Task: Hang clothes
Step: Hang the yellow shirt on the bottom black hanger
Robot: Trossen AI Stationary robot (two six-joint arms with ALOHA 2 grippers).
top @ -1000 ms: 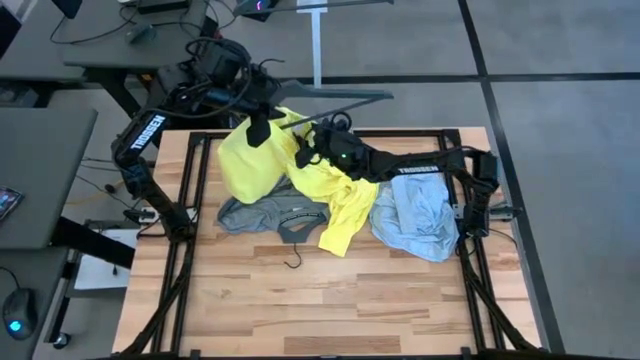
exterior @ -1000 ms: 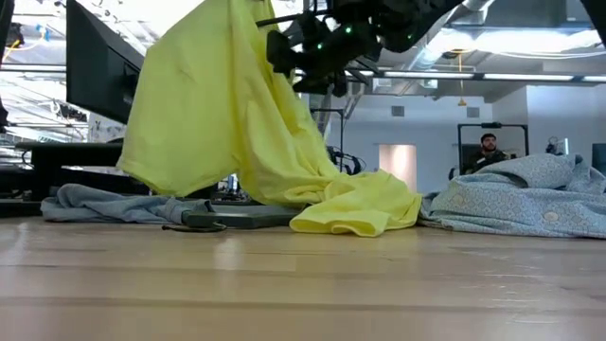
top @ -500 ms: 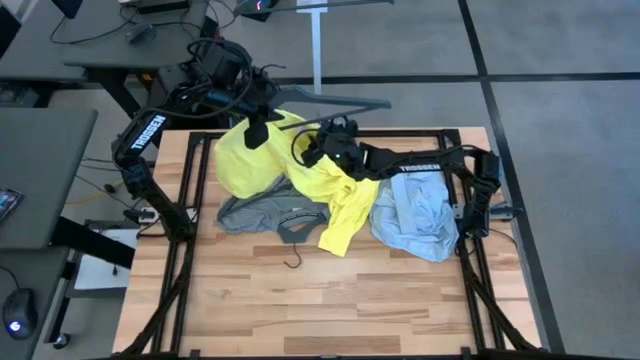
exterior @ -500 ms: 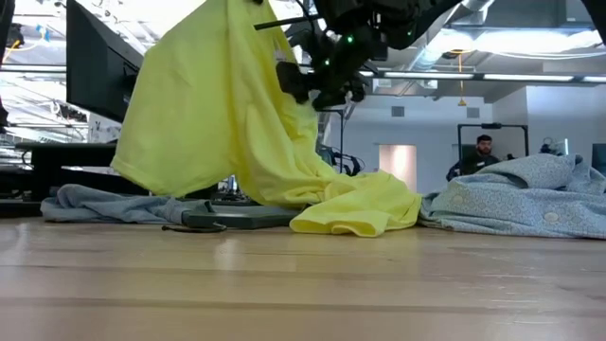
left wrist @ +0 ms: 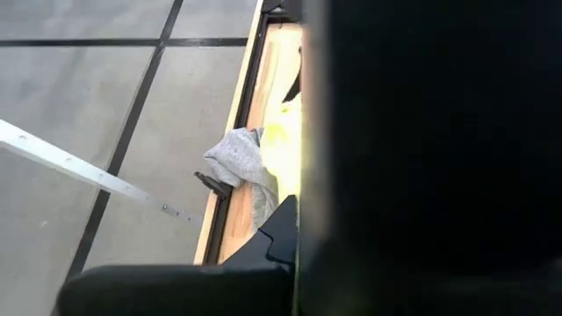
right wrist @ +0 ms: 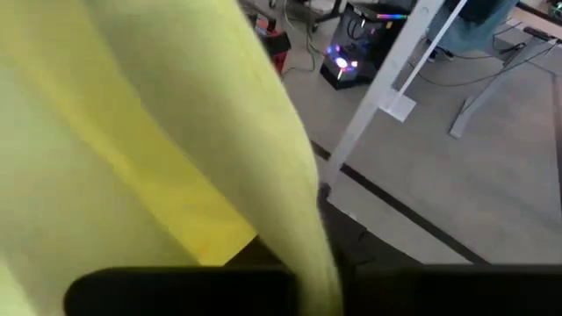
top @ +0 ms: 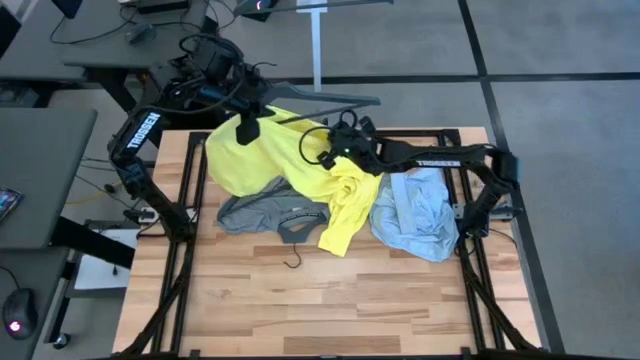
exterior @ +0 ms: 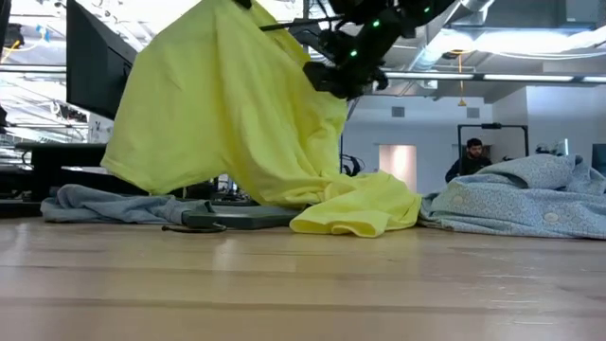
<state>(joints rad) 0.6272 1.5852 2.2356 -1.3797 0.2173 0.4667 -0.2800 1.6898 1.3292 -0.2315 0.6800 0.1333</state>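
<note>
The neon-yellow T-shirt [top: 265,160] hangs high over the table's far left part. Its lower end [exterior: 355,213] trails down and lies on the wood. My left gripper [top: 248,127] is shut at the shirt's top, where a thin black hanger [top: 325,97] sticks out toward the right. My right gripper [top: 335,150] is shut on the shirt's right side, up in the air. The grey T-shirt [top: 262,212] and the light-blue shirt [top: 415,215] lie flat on the table. My left gripper comes from above at the hanger's left end [top: 262,112], at the top of the yellow shirt. The gripper itself hides the place of contact. The hanger is lifted clear, and the shirt hangs from it. My right gripper pinches a fold of the yellow shirt's right side [exterior: 333,83] between its two fingers. The fingers slant down from the table's right. The cloth there is lifted clear and drawn out to the right; its lower end lies on the table.
A white pole [top: 316,45] stands beyond the far edge. A small black hook [top: 292,262] lies on the wood near the grey T-shirt. The table's near half is bare wood [top: 330,310]. A person [exterior: 471,156] sits far back in the room.
My right gripper has shut on the yellow shirt's side, turned, and gone toward the table's right and a little down. The cloth there has been drawn out to the right, so the hanging shirt is spread wider. My left gripper has shifted slightly left with the hanger.
</note>
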